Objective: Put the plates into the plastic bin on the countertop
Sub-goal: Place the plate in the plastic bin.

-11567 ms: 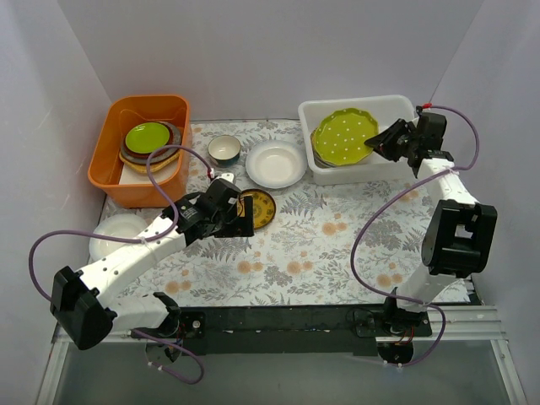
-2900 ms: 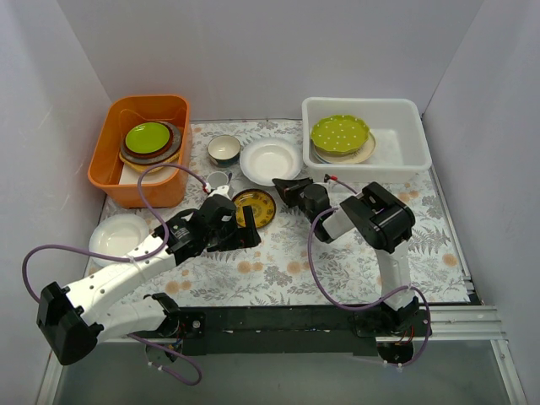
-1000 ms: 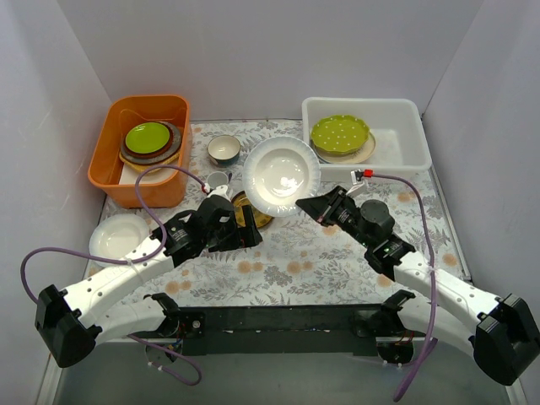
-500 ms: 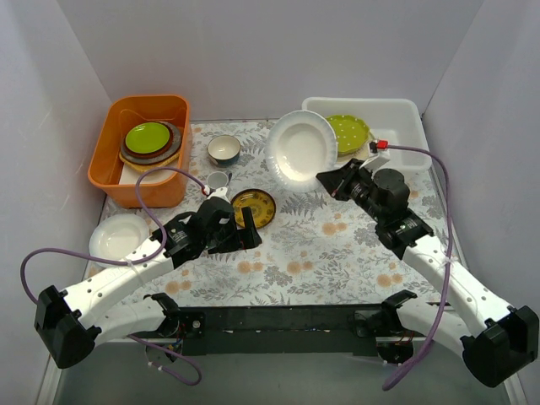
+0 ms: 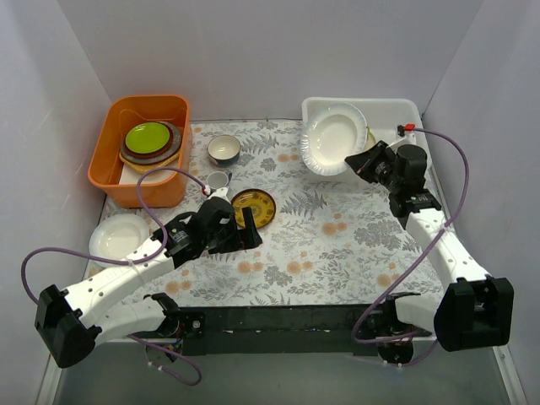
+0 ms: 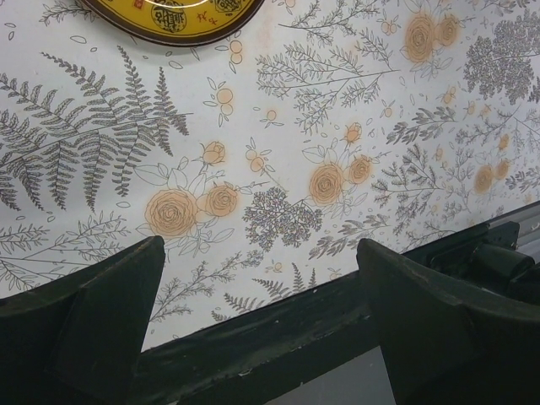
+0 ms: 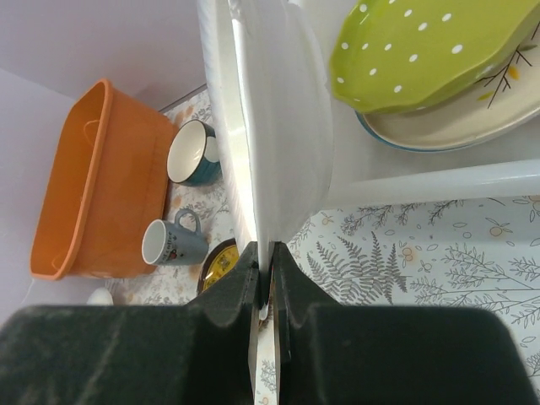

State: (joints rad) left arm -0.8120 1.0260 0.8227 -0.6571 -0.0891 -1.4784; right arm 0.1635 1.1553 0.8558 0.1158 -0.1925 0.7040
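My right gripper (image 5: 361,160) is shut on the rim of a plain white plate (image 5: 335,137) and holds it on edge at the left wall of the white plastic bin (image 5: 396,105). In the right wrist view the white plate (image 7: 283,110) runs up from my gripper (image 7: 272,287), beside the lime dotted plate (image 7: 422,46) stacked on a cream sprig plate (image 7: 472,114) in the bin. My left gripper (image 5: 251,229) is open and empty just in front of the small brown-and-yellow plate (image 5: 254,207), whose edge shows in the left wrist view (image 6: 169,17). Another white plate (image 5: 118,234) lies at the left edge.
An orange tub (image 5: 143,148) at the back left holds a green plate and others. A teal-lined bowl (image 5: 224,149) and a grey cup (image 5: 218,180) stand between the tub and the bin. The black base rail (image 6: 278,337) runs along the cloth's near edge.
My right arm carried the white plate up and to the right, from over the cloth's middle to the bin's left wall. The left arm stayed still.
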